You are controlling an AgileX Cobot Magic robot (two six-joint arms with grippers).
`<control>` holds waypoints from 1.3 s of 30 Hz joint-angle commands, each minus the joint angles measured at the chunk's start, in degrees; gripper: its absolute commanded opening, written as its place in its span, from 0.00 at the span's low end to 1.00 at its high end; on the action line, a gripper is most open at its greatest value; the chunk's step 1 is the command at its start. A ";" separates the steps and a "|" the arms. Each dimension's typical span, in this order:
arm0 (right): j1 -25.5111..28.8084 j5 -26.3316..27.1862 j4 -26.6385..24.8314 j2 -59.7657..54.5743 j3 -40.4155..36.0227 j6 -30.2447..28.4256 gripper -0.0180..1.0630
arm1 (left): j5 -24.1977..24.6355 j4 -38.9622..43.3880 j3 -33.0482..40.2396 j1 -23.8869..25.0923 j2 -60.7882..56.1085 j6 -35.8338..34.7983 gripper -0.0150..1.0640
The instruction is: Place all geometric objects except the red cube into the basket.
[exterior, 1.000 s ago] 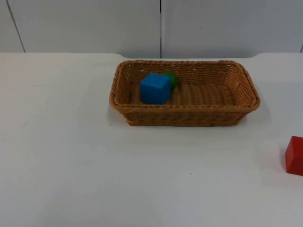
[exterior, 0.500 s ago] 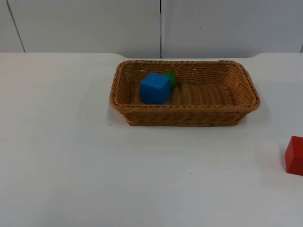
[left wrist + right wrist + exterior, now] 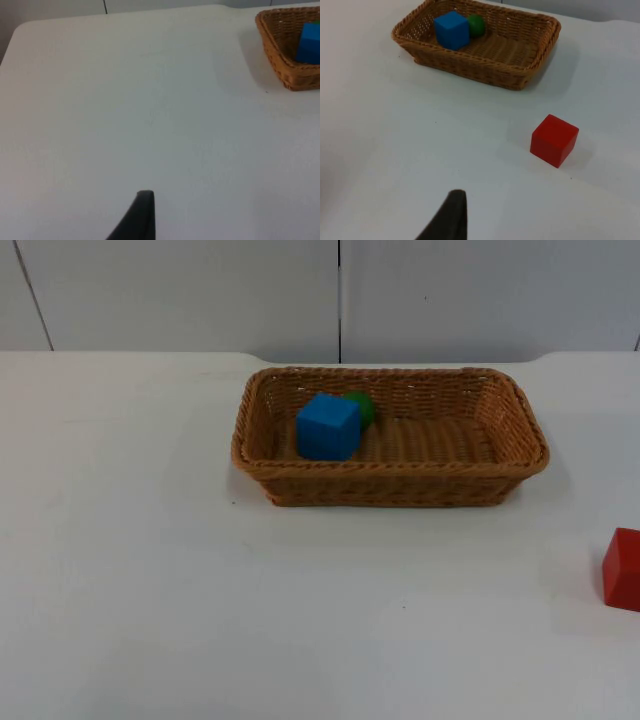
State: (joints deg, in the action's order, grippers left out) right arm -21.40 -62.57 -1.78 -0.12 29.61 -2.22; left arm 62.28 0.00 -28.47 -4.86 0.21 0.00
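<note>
Nothing's moving since earlier frames: blue cube (image 3: 327,426) and green ball (image 3: 359,406) are sitting in basket (image 3: 390,483), w/ red cube (image 3: 622,569) at 4 o'clock. Cubes prob. light, rigid; grip flat faces. Gripper states: can't tell.

No readable text, labels, brands, numbers or signs anywhere on the things seen.

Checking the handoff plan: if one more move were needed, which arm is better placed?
Right, probably: its camera sees the red cube close by. But the blue cube and green ball already lie in the basket.
</note>
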 commanded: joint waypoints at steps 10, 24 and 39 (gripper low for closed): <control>3.16 0.82 0.20 0.12 -0.10 0.12 0.99 | -0.69 1.17 0.12 0.25 -0.21 -1.31 0.99; 20.27 0.82 0.09 0.12 -0.10 0.12 0.99 | -0.69 1.17 0.12 0.25 -0.21 -1.31 0.99; 20.27 0.82 0.09 0.12 -0.10 0.12 0.99 | -0.69 1.17 0.12 5.96 -0.21 -1.31 0.99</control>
State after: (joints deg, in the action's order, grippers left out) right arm -1.58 -62.34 -1.78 -0.12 29.61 -2.32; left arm 62.28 0.92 -28.47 0.11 0.21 -0.90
